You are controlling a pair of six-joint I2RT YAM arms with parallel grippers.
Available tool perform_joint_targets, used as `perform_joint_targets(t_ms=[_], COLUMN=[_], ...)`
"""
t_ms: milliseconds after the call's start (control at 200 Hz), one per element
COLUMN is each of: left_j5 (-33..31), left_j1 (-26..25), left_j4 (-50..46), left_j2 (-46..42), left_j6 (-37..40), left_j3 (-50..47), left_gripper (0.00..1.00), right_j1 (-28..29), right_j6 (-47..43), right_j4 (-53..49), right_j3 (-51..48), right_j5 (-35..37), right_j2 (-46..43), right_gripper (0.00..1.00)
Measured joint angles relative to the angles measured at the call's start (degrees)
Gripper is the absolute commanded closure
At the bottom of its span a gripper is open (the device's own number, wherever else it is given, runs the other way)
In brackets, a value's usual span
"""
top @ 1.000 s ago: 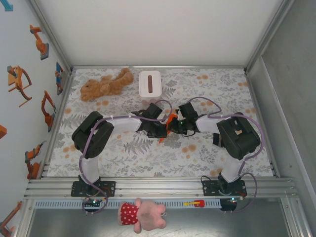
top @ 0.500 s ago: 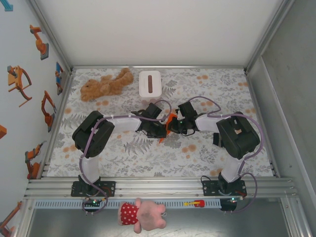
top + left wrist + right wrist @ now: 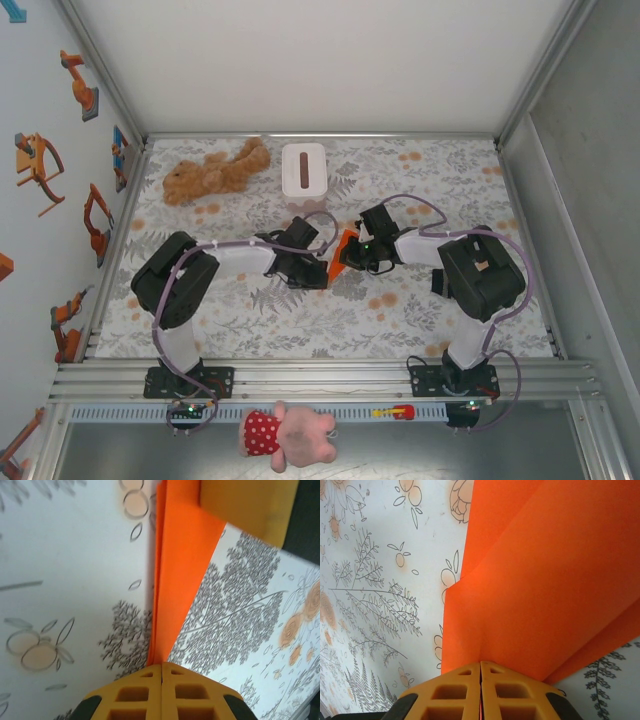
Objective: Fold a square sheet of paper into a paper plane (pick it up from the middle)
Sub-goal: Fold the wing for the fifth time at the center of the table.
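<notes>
Looking down on a floral-print table, hemmed by metal rails at left, right and near side, with a white wall at the far edge. Finding open cloth to the near side of the paper and across the far right corner.

Noting the left arm with elbow bent out to the left and forearm reaching in toward the centre. Mirroring that, the right arm, elbow out to the right, forearm angled inward. Meeting near the middle of the table, wrists almost facing.

Spotting a brown teddy bear lying at the far left. Just right of it, one container: a white tissue box, dark slot on top, contents not to be made out.

Holding between both arms a folded orange sheet of paper, resting on the cloth and tilted, layered folds plain in the right wrist view, a narrow strip edge-on in the left wrist view.

Pinching its lower tip: left gripper, jaws pressed together on the paper. Clamping a broad folded edge: right gripper, jaws likewise closed on the paper.
</notes>
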Motion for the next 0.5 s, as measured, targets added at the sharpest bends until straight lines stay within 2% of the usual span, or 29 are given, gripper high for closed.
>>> perform_joint_targets(t_ms=[315, 501], left_j5=[-2.1, -3.0], left_j1=[-0.1, -0.1], left_j4=[-4.3, -5.2], left_j2=[-3.1, -9.2], left_j6=[0.5, 0.5], left_j3=[-2.1, -2.4], left_gripper=[0.96, 0.94], right_j1=[0.0, -0.2], right_j6=[0.1, 2.0], right_j4=[0.0, 1.2], right_j3=[0.0, -0.7], right_j5=[-0.1, -0.9], right_j2=[0.0, -0.1], right_gripper=[0.92, 0.92])
